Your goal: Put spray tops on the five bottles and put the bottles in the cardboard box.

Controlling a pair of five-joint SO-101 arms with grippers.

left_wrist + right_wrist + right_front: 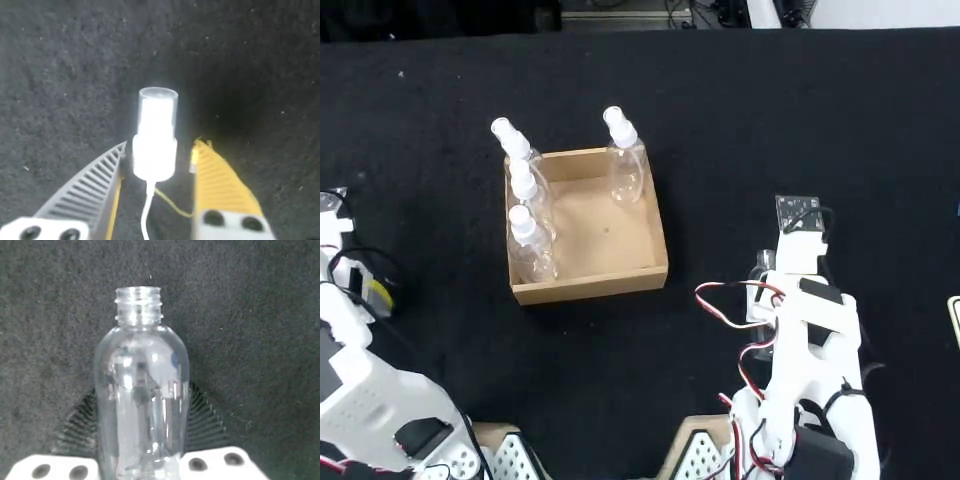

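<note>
4 bottles (532,245) boxed | L claw (158,149): open around spray top (156,127) | R claw (142,392): bottle (140,355), base cropped

A black, felt-like cloth (800,120) covers the table, lying flat beneath, beyond and on both sides of the right gripper (142,415). Far beyond it, past the cloth's edge, lie dark cables (682,12) and a white surface (880,12).

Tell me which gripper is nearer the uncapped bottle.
Right. The right gripper grips the uncapped bottle; the left gripper is open around a spray top on the other side of the cardboard box.
</note>
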